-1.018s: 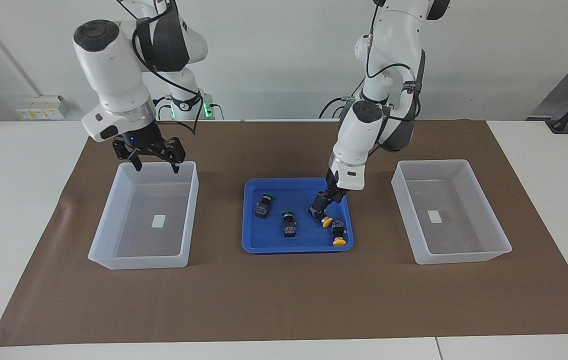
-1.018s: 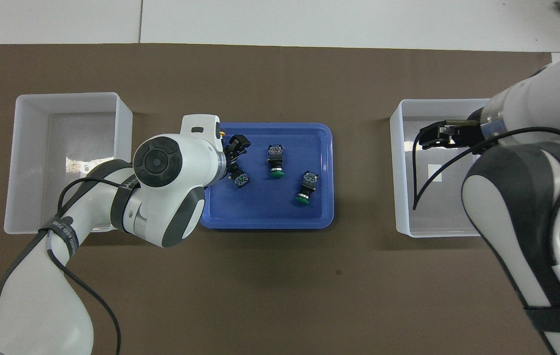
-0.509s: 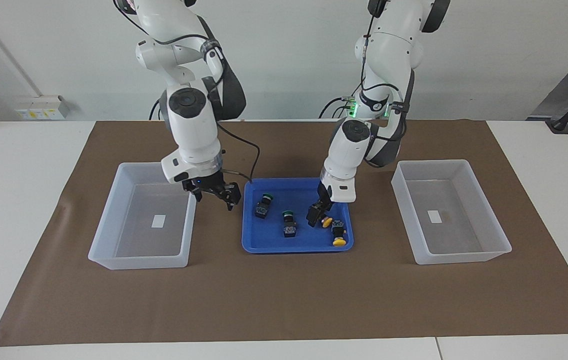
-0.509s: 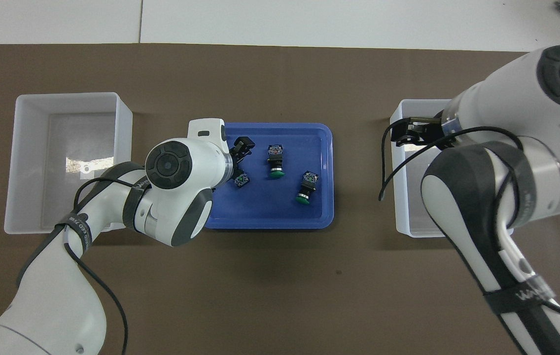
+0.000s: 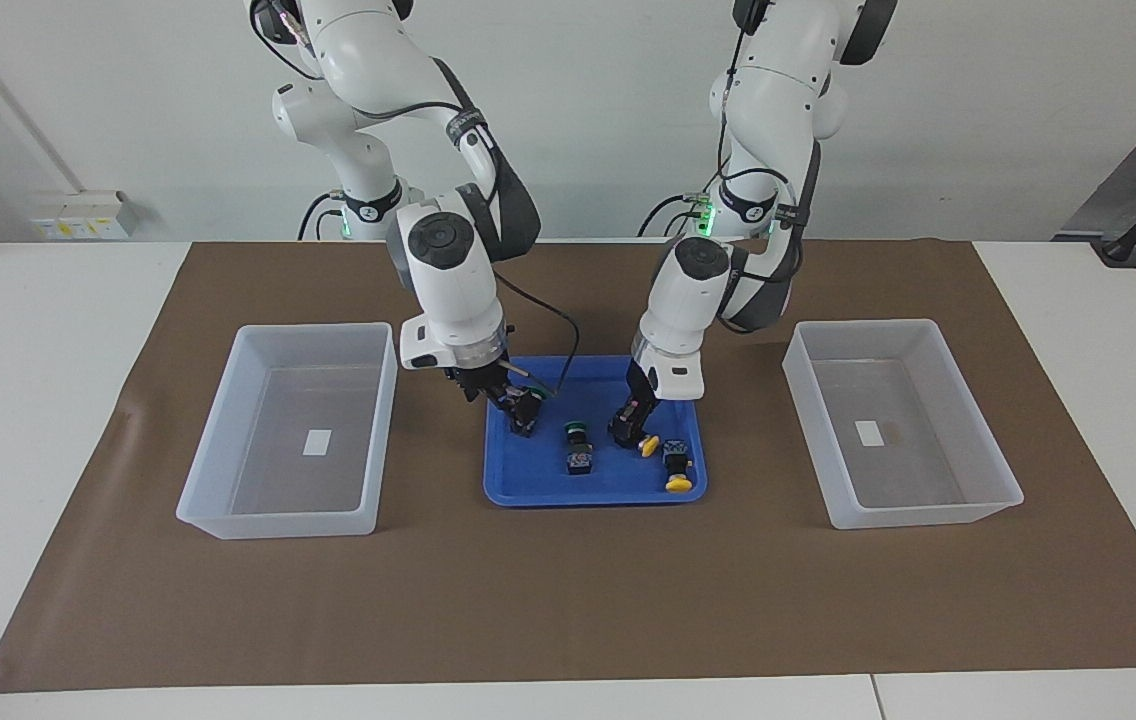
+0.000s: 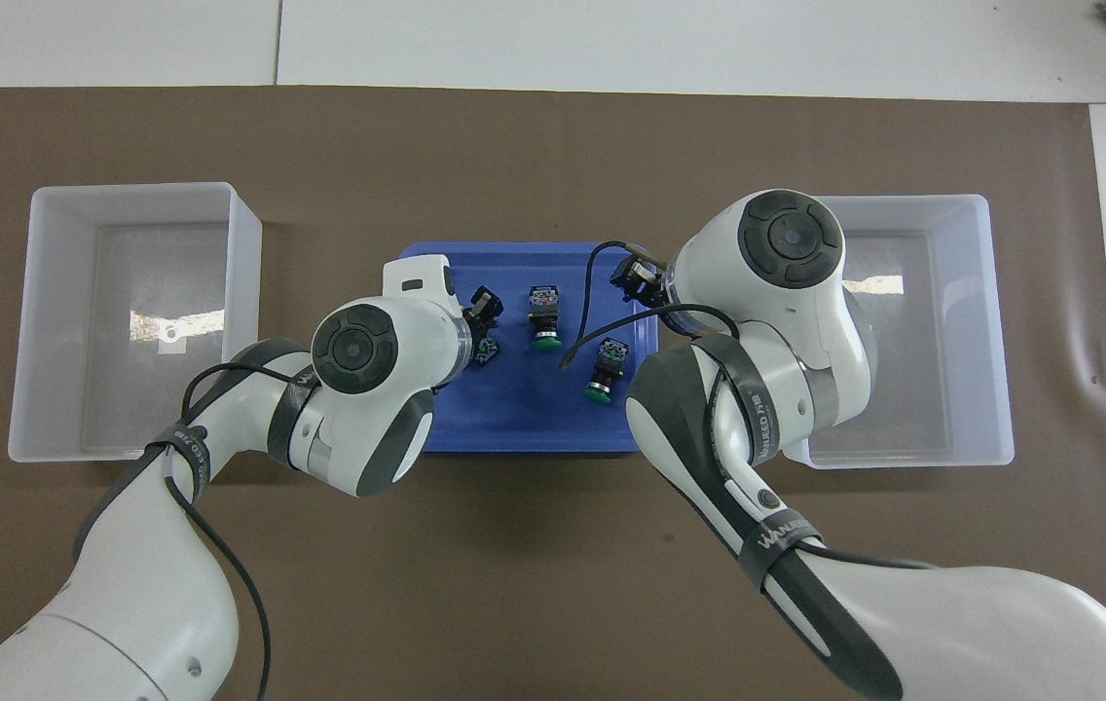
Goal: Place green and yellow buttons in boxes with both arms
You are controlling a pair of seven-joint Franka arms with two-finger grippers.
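Several buttons lie in the blue tray (image 5: 588,492). My left gripper (image 5: 630,428) is down in the tray, shut on a yellow button (image 5: 648,444); in the overhead view (image 6: 481,313) only that button's blue-grey end (image 6: 485,350) shows. A second yellow button (image 5: 677,472) lies beside it, hidden under my left arm from overhead. My right gripper (image 5: 506,395) is open, low over a green button (image 5: 529,412) (image 6: 606,370). The other green button (image 5: 578,450) (image 6: 543,316) lies mid-tray. Both boxes (image 5: 273,527) (image 5: 918,515) hold only their labels.
The tray (image 6: 514,428) sits mid-table on a brown mat between the two boxes (image 6: 47,321) (image 6: 996,321). A black cable (image 5: 568,345) loops from my right wrist down over the tray's rim. White table surrounds the mat.
My right arm swung from over its box down to the green button in the tray. My left gripper stayed at the yellow button, which shifted slightly toward the tray's middle.
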